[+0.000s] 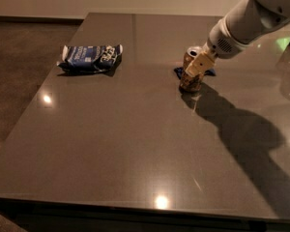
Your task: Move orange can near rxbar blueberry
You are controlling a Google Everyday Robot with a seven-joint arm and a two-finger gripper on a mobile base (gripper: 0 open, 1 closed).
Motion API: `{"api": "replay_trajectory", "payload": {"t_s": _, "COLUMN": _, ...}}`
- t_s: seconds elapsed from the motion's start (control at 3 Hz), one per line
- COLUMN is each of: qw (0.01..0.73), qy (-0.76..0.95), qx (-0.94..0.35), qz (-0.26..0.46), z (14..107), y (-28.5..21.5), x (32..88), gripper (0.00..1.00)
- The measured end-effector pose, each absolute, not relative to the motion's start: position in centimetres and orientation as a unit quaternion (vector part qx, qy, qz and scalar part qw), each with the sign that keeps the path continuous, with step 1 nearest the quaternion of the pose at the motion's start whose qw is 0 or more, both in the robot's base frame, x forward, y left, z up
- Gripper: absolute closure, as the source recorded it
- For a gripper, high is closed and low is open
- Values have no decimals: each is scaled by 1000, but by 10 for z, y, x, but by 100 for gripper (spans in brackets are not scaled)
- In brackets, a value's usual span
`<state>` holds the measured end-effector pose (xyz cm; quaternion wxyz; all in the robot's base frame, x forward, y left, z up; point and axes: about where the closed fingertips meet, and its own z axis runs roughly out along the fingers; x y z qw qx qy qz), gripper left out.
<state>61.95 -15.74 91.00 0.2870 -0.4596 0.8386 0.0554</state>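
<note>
My gripper (196, 68) has its two fingers open at the one orange can (189, 83). The can stands on the table (135, 144). One rxbar blueberry (178, 72) lies just behind it. One blue snack bag (89, 58) lies well apart.

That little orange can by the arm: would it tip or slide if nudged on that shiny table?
The small orange-gold drink can stands upright, taller than wide, so a high nudge would probably tip it, then it could roll. The glossy dark tabletop likely lets it slide easily. The gripper is open at its side, so it doesn't hold it steady.
</note>
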Motion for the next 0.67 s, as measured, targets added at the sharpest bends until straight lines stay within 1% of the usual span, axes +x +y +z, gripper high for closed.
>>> {"api": "replay_trajectory", "payload": {"t_s": 0.33, "qw": 286, "qy": 838, "qx": -460, "qz": 56, "z": 909, "y": -156, "x": 620, "gripper": 0}}
{"api": "replay_trajectory", "payload": {"t_s": 0.67, "qw": 286, "qy": 838, "qx": -460, "qz": 56, "z": 909, "y": -156, "x": 620, "gripper": 0}}
